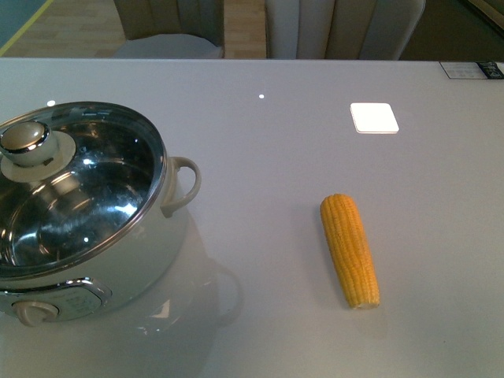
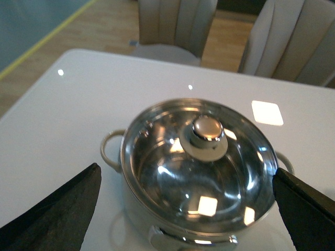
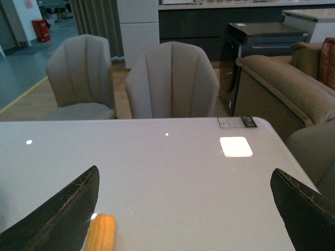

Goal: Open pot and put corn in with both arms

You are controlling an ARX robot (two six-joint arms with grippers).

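Observation:
The white pot [image 1: 118, 260] stands at the table's near left, covered by a glass lid [image 1: 87, 197] with a round knob [image 1: 25, 138]; its beige dial [image 1: 31, 312] faces the near edge. The yellow corn [image 1: 350, 249] lies flat on the table to the right of the pot. Neither arm shows in the front view. In the left wrist view, the pot [image 2: 199, 157] sits between the fingers of my open left gripper [image 2: 186, 209], with the knob [image 2: 208, 130] beyond. My open right gripper [image 3: 183, 214] hovers over bare table, the corn's tip [image 3: 101, 232] beside one finger [image 3: 57, 214].
The table [image 1: 260, 157] is glossy grey-white with bright light reflections [image 1: 374, 118]. A small label [image 1: 472, 69] lies at the far right corner. Chairs [image 3: 171, 81] stand behind the far edge, and a sofa [image 3: 282, 83] is off to the right.

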